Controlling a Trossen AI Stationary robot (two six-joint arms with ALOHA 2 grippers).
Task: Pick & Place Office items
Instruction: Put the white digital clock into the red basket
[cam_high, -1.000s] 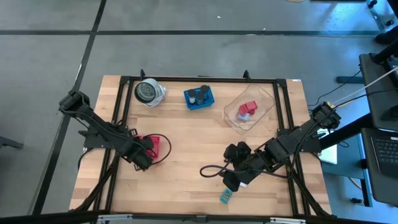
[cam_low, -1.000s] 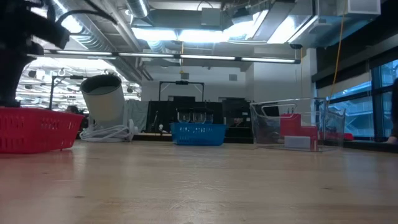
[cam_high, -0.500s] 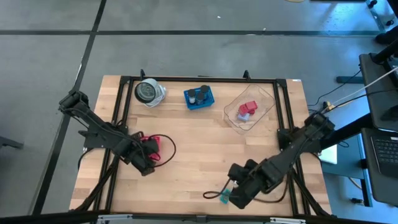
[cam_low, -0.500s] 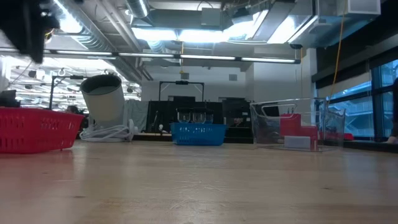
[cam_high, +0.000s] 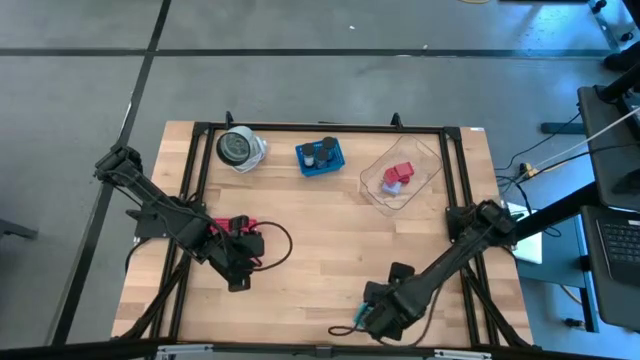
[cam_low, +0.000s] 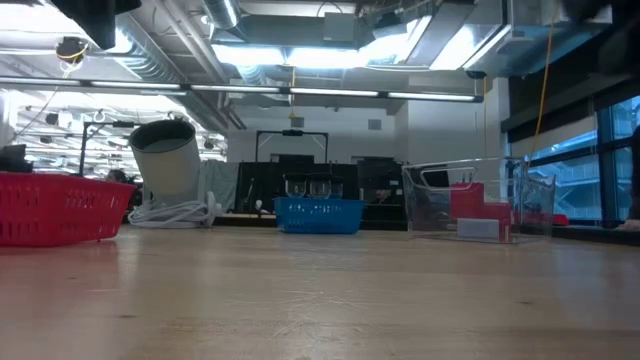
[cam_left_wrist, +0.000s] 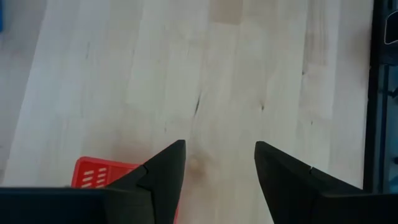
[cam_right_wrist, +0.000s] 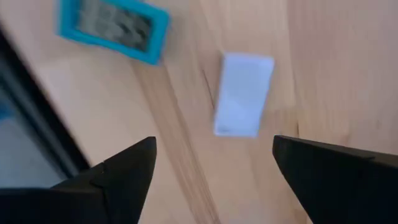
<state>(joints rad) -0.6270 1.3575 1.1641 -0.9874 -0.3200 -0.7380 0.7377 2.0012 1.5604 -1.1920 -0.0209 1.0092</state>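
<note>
My right gripper (cam_high: 372, 322) is open low over the table's near edge. In the right wrist view my right gripper (cam_right_wrist: 214, 146) has a flat pale-blue block (cam_right_wrist: 244, 93) lying on the wood ahead of it, and a teal framed block (cam_right_wrist: 113, 28) lies beyond that. The teal block (cam_high: 361, 318) peeks out beside the gripper in the high view. My left gripper (cam_high: 240, 272) is open and empty beside the red tray (cam_high: 238, 226). In the left wrist view my left gripper (cam_left_wrist: 217, 149) has the tray's corner (cam_left_wrist: 99, 175) beside one finger.
A blue basket (cam_high: 320, 156) with black spools, a clear tub (cam_high: 400, 172) holding a red block (cam_high: 403, 171), and a grey-and-white cylinder (cam_high: 238, 148) stand along the far edge. Black cables loop beside both grippers. The black frame rails run along the table's edges.
My right gripper has gone toward the table's near edge, down to the teal block, which has stayed in place. My left gripper has gone a little toward the table's right and near edges, off the red tray.
</note>
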